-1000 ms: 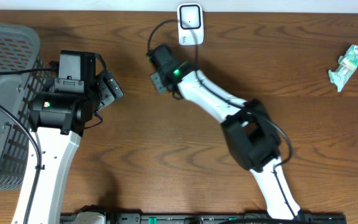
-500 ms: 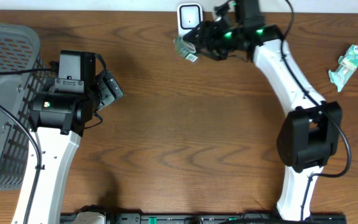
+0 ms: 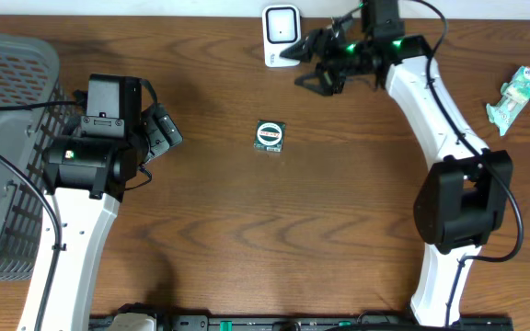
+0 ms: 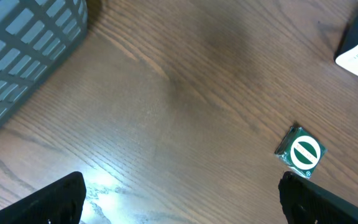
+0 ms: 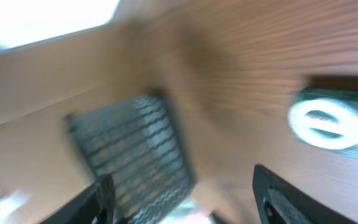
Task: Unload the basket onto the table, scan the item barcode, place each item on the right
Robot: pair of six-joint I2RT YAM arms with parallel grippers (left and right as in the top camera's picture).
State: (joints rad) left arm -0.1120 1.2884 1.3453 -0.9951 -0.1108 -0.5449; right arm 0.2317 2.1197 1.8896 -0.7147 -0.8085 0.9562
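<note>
When viewed from overhead, shows a dark brown table (image 3: 247, 239) of long wavy wood grain, with a pale strip (image 3: 109, 7) past its far edge and nothing more of the room. Glossy enough to throw back a bright patch in the left wrist view. At that far edge, a white rounded scanner (image 3: 282, 35) with a dark-rimmed pale window. Nearer than the scanner, flat on bare wood and touching nothing: the item (image 3: 270, 135), a small square green packet with a white oval label. Far left of the scanner, a grey plastic basket (image 3: 7, 110) of open lattice; far right, pale crinkled packets (image 3: 513, 92). Just right of the scanner, the right gripper (image 5: 191, 199), black fingers spread, nothing between them. Left of the scanner and nearer, the left gripper (image 4: 191, 202), spread wide, likewise empty. Reveals the item's dark side edge only in the left wrist view; gives only smeared shapes of item and lattice in the right wrist view.
</note>
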